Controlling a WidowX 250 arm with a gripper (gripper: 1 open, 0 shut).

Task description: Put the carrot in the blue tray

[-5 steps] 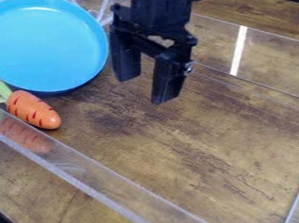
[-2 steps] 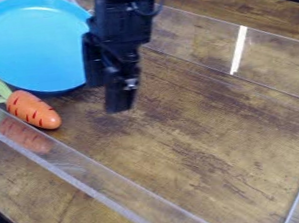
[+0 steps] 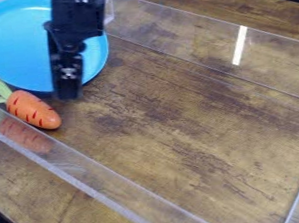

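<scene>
Inspection of the single camera view. The gripper hangs from a black arm that enters at the top of the picture and points steeply down at the table. Its fingers are dark and seen nearly edge-on, one largely masking the other, so the gap between them is hard to read from the picture alone; they stand spread about as wide as they go, and nothing is gripped between them.

The carrot lies on the table below and to the left of the fingertips, near them but apart, with wood showing between. It lies flat, orange body slanting down to the right, its green top pointing up and left, away from the fingers. Dark grooves cross the body.

The tray sits behind and to the left of the fingers, at the upper left of the view. The arm and gripper stand in front of its right part and hide some of its rim there; whether the fingertips are above the rim or just in front of it cannot be told. The carrot lies just outside the tray's lower edge, not in it.

A clear wall edges the table below the carrot.
</scene>
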